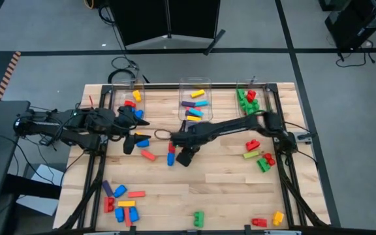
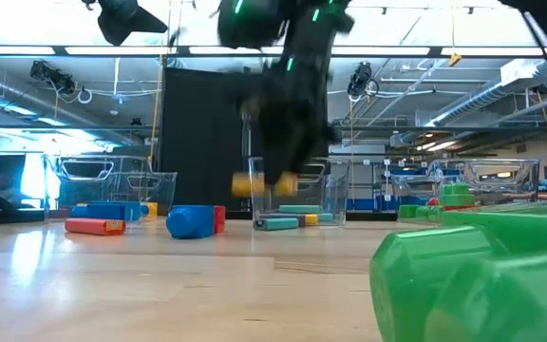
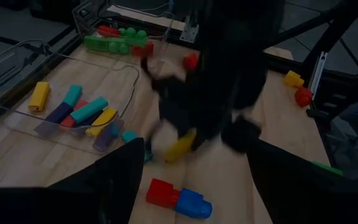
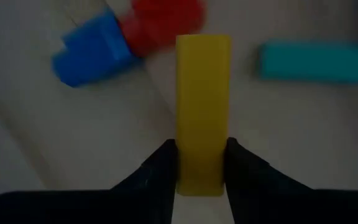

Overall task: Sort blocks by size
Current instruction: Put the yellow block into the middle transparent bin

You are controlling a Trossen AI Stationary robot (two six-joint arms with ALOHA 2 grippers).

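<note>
My right gripper (image 2: 266, 180) reaches to the table's middle and is shut on a long yellow block (image 4: 202, 106), which hangs above the wood. Below it lie a joined blue-and-red block (image 4: 123, 37) and a cyan block (image 4: 316, 61). My left gripper (image 1: 138, 130) waits open at the left, in front of the left bin (image 1: 128, 98), with nothing between its fingers. Three clear bins stand along the far edge. The middle bin (image 1: 194, 101) holds several long blocks and the right bin (image 1: 248, 98) holds green and red ones. My right gripper pinches the yellow block's two long sides (image 4: 202, 177) between its two fingers, close to one end. The fingers come from above, pointing steeply down, and lie across the block. In the low view the block (image 2: 264, 182) sits about level, lifted clear of the table.
Loose blocks lie about: a red one (image 1: 148, 155) left of centre, a cluster at the near left (image 1: 123, 202), green and red ones at the right (image 1: 260, 156), more along the near edge (image 1: 198, 219). A big green block (image 2: 473, 275) stands right before the low camera.
</note>
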